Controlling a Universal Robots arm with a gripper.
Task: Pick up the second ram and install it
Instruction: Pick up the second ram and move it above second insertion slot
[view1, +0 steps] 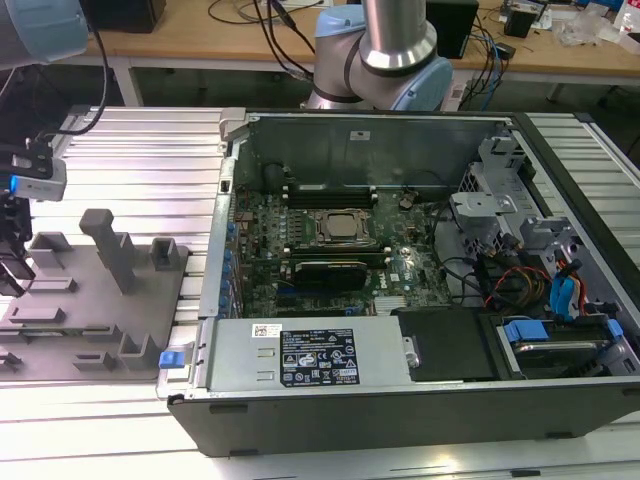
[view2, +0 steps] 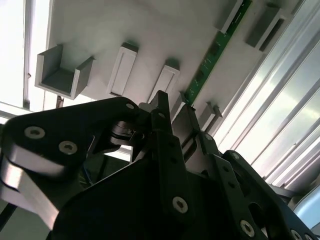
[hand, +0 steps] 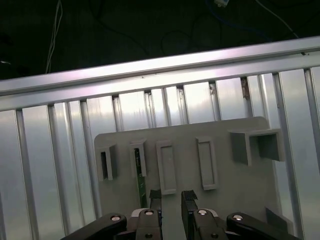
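Ram stick (view2: 216, 50), one, upright in gray holder (view2: 100, 30), near two parted fingers (hand: 189, 199).

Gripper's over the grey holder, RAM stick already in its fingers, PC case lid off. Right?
Not quite. The gripper is over the grey holder and the PC case is open, but its fingers are empty: the first wrist view shows the RAM stick standing in a holder slot.

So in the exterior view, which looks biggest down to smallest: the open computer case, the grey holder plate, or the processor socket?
Largest to smallest:
computer case
grey holder plate
processor socket
The differences are plain, so nearness to the camera does not unsettle the order.
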